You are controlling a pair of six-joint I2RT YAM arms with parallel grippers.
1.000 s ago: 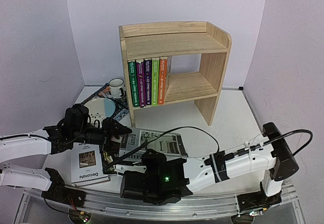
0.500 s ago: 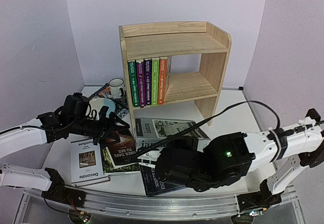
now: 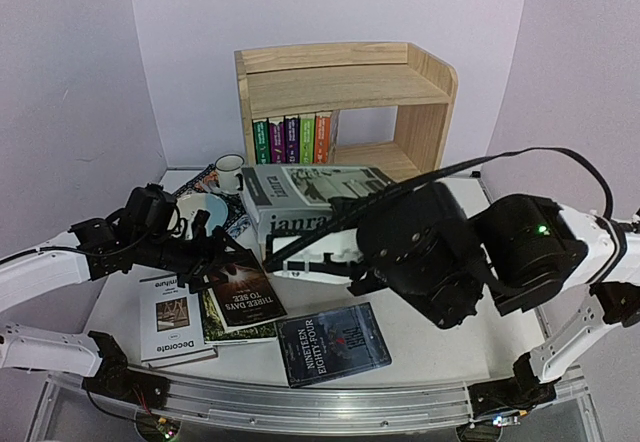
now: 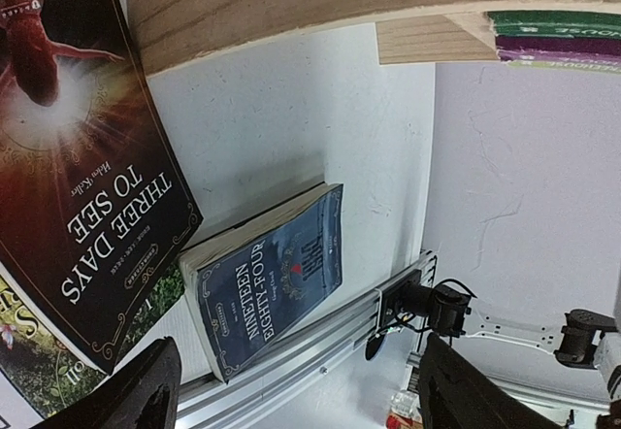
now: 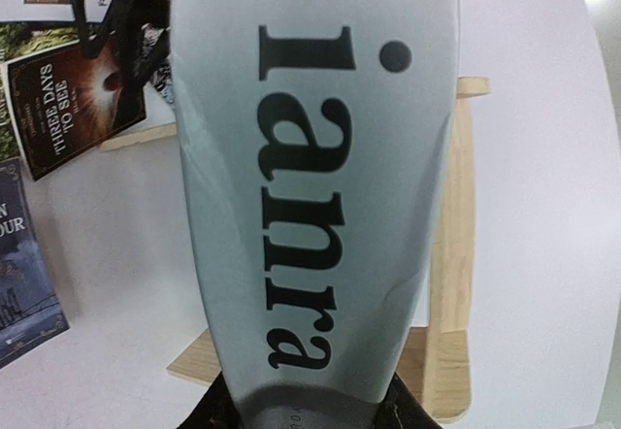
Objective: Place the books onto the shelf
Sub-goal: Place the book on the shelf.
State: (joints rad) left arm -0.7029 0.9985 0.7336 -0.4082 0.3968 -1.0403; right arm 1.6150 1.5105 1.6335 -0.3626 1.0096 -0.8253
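shelf (image 3: 340, 87): pale pine | ianra book (image 3: 300, 202): grey, black letters | Decorate book (image 3: 175, 320): white

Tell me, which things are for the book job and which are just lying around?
For the job: shelf, grey ianra book, Three Days to See, Nineteen Eighty-Four, Decorate, five thin books already shelved.
Just lying about: mug, patterned mat.

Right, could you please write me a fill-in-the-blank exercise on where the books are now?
The right fingers grip the grey book lettered ____.
The thin coloured books stand on the ____ tier of the shelf.
The dark blue book nearest the arm bases reads Nineteen ____.
The open left fingers hover by the dark red book, Three Days to ____.
Missing: ianra; lower; Eighty-Four; See.
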